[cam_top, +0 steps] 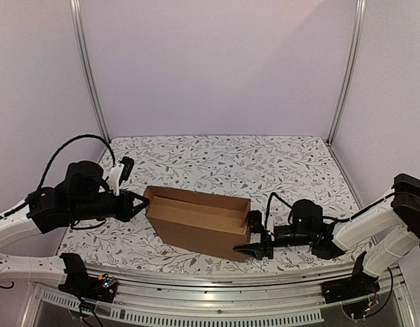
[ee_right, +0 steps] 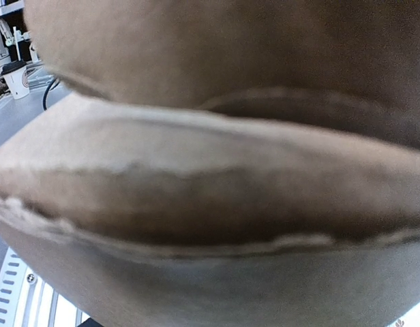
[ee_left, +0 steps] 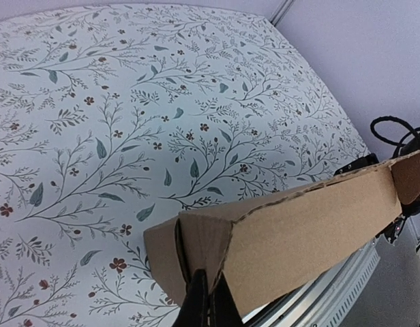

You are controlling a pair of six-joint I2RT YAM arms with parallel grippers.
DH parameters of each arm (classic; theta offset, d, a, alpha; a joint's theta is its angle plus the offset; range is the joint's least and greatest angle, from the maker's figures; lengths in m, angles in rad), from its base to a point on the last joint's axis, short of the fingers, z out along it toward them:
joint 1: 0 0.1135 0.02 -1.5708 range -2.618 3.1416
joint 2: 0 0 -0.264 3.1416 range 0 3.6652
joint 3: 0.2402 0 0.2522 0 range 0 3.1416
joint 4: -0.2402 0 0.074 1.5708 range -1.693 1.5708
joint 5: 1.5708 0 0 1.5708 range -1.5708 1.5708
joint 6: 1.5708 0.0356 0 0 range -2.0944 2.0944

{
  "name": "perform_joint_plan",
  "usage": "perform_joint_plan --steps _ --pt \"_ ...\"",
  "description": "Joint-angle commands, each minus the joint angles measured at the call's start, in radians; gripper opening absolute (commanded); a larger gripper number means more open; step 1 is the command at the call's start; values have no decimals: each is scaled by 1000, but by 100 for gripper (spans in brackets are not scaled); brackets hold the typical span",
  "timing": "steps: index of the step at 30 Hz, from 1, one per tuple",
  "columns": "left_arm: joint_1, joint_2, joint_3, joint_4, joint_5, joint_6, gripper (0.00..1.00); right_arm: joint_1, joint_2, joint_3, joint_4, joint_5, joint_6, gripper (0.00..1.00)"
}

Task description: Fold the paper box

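The paper box [cam_top: 196, 221], a brown cardboard mailer folded into a shallow long shape, is held slantwise above the table between my grippers. My left gripper [cam_top: 143, 199] is shut, and its black fingertips [ee_left: 208, 300] press against the folded flaps at the box's left end [ee_left: 196, 245]. My right gripper [cam_top: 252, 236] sits at the box's right end with its fingers spread apart, holding that end between them. In the right wrist view blurred cardboard layers [ee_right: 210, 170] fill the frame and hide the fingers.
The table [cam_top: 230, 160] has a white cloth with a leaf print. An aluminium rail [cam_top: 217, 293] runs along the near edge, close under the box. White walls with metal posts [cam_top: 91, 75] close in the back and sides.
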State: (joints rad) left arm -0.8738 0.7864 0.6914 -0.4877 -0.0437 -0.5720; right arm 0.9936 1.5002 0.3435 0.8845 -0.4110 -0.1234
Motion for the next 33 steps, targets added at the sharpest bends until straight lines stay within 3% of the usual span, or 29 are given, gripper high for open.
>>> perform_joint_plan --steps 1,13,16,17,18,25,33 --pt "-48 34 -36 -49 4 -26 0 -4 17 -14 -12 57 7 38" --pt "-86 82 -12 -53 -36 -22 0 -5 -22 -25 -2 136 33 68" --pt "-87 92 -7 -54 -42 -21 0 -5 -55 -35 -2 164 31 81" --pt "-87 97 -5 -53 -43 -22 0 -5 -69 -40 -2 173 30 94" --pt "-88 101 -4 -53 -44 -22 0 -5 -79 -44 -4 185 30 98" --pt "-91 128 16 -73 -75 -38 0 -5 -201 -72 -70 243 30 99" --pt "-94 147 26 -75 -103 -100 0 -5 -476 -54 -405 288 80 99"
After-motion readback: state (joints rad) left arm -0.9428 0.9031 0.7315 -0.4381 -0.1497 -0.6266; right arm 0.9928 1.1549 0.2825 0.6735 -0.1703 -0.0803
